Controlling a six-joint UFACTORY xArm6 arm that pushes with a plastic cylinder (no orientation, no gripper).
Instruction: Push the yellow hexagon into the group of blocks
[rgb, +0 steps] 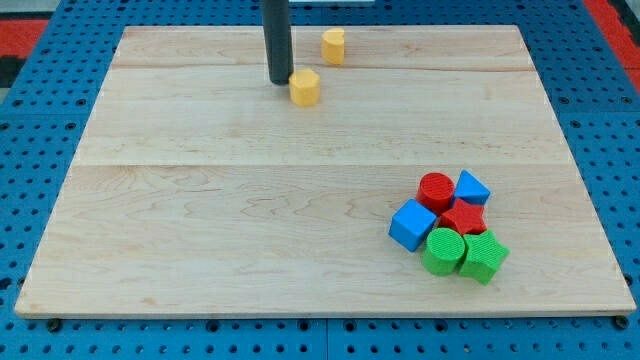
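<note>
A yellow hexagon block (305, 87) lies near the view's top, left of centre. My tip (280, 81) stands just to its left, touching or nearly touching it. A second yellow block (333, 45), rounded on one side, sits above and right of the hexagon near the top edge. The group of blocks lies at the view's lower right: a red cylinder (435, 190), a blue cube (471, 188), a red star-like block (463, 218), a blue triangle (411, 225), a green cylinder (443, 250) and a green block (483, 257), all packed together.
The blocks rest on a pale wooden board (250, 220). Around it is a blue pegboard surface (40, 150). The dark rod (277, 35) rises out of the view's top.
</note>
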